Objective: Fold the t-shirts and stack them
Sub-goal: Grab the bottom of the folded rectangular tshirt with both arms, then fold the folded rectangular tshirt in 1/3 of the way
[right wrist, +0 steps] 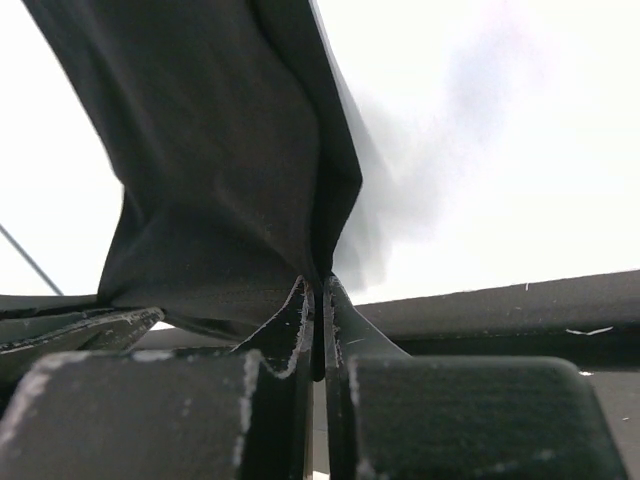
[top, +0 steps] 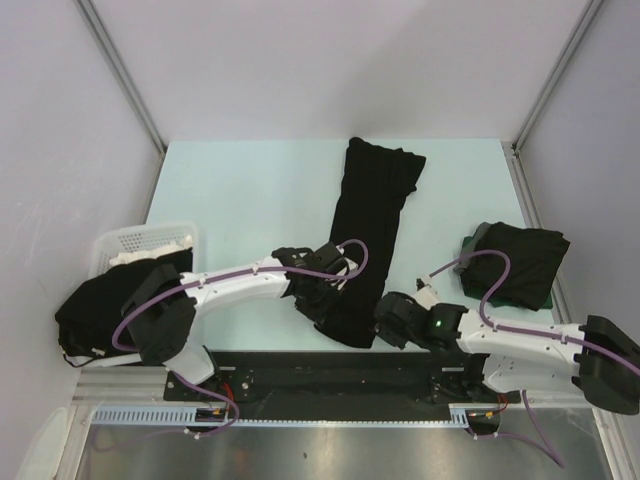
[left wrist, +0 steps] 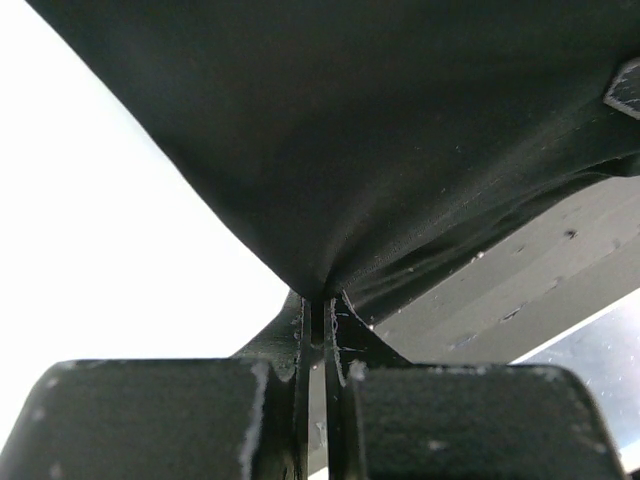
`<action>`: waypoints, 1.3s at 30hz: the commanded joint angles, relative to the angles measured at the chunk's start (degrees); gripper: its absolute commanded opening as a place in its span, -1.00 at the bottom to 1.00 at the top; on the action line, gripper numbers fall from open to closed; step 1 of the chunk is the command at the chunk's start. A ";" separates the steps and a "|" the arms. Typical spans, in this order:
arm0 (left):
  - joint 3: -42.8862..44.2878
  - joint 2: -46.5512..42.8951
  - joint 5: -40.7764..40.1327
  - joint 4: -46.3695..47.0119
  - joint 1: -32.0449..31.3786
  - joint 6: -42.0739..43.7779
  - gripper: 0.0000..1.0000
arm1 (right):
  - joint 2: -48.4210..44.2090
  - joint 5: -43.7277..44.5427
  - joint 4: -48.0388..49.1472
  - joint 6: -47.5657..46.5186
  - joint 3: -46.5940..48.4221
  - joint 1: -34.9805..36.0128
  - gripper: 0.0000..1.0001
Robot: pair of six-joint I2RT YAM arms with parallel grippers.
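Observation:
A long black t-shirt (top: 370, 225), folded into a narrow strip, lies down the middle of the table. My left gripper (top: 318, 300) is shut on its near left corner; the left wrist view shows the cloth (left wrist: 400, 150) pinched between the jaws and lifted. My right gripper (top: 385, 322) is shut on the near right corner; the right wrist view shows the cloth (right wrist: 220, 170) pinched there too. A folded stack of black t-shirts (top: 515, 262) lies at the right. More black t-shirts (top: 95, 310) hang out of the white basket at the left.
The white slotted basket (top: 150, 240) stands at the table's left edge. A black rail (top: 330, 365) runs along the near edge by the arm bases. Grey walls and metal posts close in the table.

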 commanded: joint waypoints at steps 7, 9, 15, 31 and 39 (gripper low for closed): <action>8.99 0.86 -8.81 -1.14 1.19 3.36 -1.00 | -5.48 1.32 -4.19 -10.28 1.57 -8.68 -1.00; 9.70 1.04 -9.27 -1.14 2.33 3.97 -1.00 | -5.92 0.45 -4.19 -12.65 1.93 -10.44 -1.00; 12.16 2.27 -9.88 -0.70 5.93 5.64 -1.00 | -4.96 -3.59 -1.82 -20.83 4.21 -19.93 -1.00; 24.99 12.19 -12.25 1.58 11.56 4.41 -1.00 | 11.81 -11.95 9.42 -40.17 17.04 -34.88 -1.00; 31.06 18.00 -16.83 0.88 12.44 5.65 -1.00 | 17.19 -13.36 11.81 -44.30 22.14 -37.96 -1.00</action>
